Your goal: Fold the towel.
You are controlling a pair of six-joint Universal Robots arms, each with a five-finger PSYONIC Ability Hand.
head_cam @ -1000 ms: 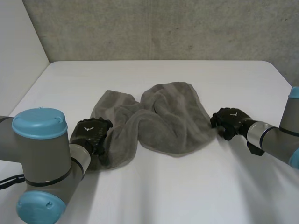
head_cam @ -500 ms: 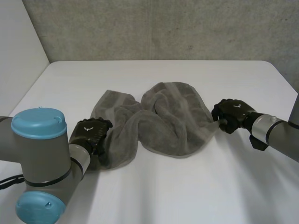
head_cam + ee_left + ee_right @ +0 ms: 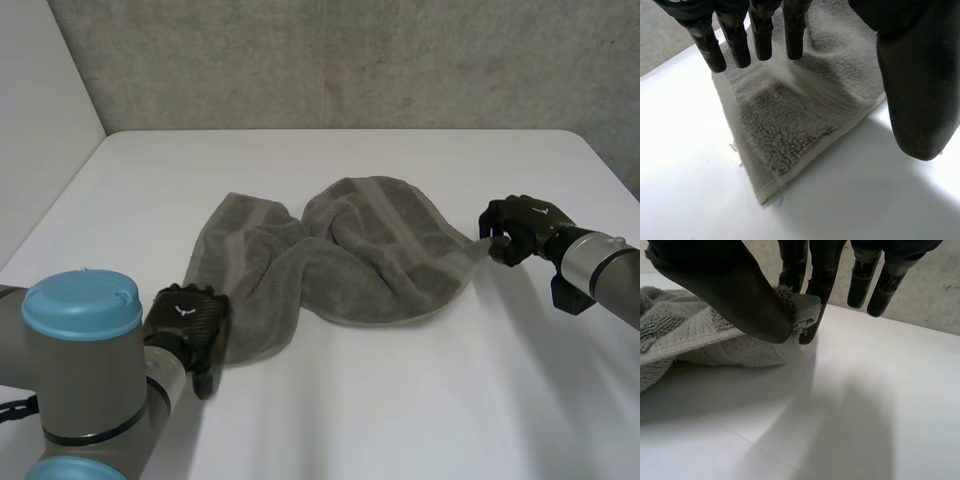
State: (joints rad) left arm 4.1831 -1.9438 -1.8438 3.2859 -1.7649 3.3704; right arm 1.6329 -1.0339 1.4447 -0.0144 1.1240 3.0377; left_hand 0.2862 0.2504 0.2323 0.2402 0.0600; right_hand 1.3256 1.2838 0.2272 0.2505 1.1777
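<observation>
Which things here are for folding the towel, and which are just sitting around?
For the job:
towel, grey and crumpled
right hand, pinching one towel corner
left hand, open, fingers straight above another corner

Just there:
table, white, under everything
wall, grey, behind the table

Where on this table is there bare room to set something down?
Bare table lies behind the towel up to the back wall, and in front of it toward the near edge. The middle is crowded: towel, left hand over one corner, right hand pinching another.
</observation>
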